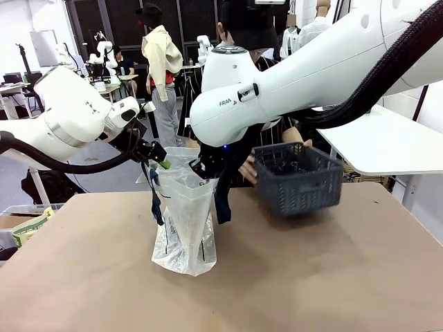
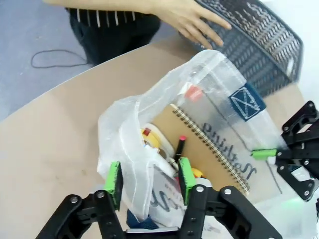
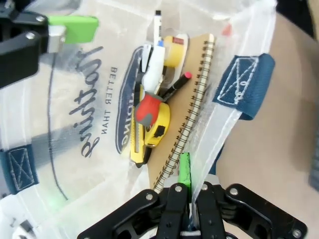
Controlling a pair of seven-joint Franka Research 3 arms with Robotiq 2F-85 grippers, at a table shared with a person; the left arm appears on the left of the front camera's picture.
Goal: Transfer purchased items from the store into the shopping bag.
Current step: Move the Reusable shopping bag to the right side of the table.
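The shopping bag (image 1: 184, 228) stands upright on the table, its mouth open and held by my right gripper only. My left gripper (image 1: 160, 160) is at the left rim; in the left wrist view (image 2: 148, 175) its green pads stand apart with the bag's film between them. My right gripper (image 1: 202, 169) (image 3: 187, 172) is shut on the opposite rim. Inside the bag lie purchased items: a brown spiral notebook (image 3: 192, 99), a yellow tape measure (image 3: 149, 130), a red-tipped marker (image 3: 174, 87) and a pen. A person's hand (image 1: 246, 169) holds a basket (image 1: 297, 176), tilted, above the table right of the bag.
Bare brown tabletop (image 1: 311, 277) spreads in front of and to the right of the bag. A white side table (image 1: 387, 145) stands at the right behind the basket. A clear bin with a green packet (image 1: 29, 228) sits off the table's left edge.
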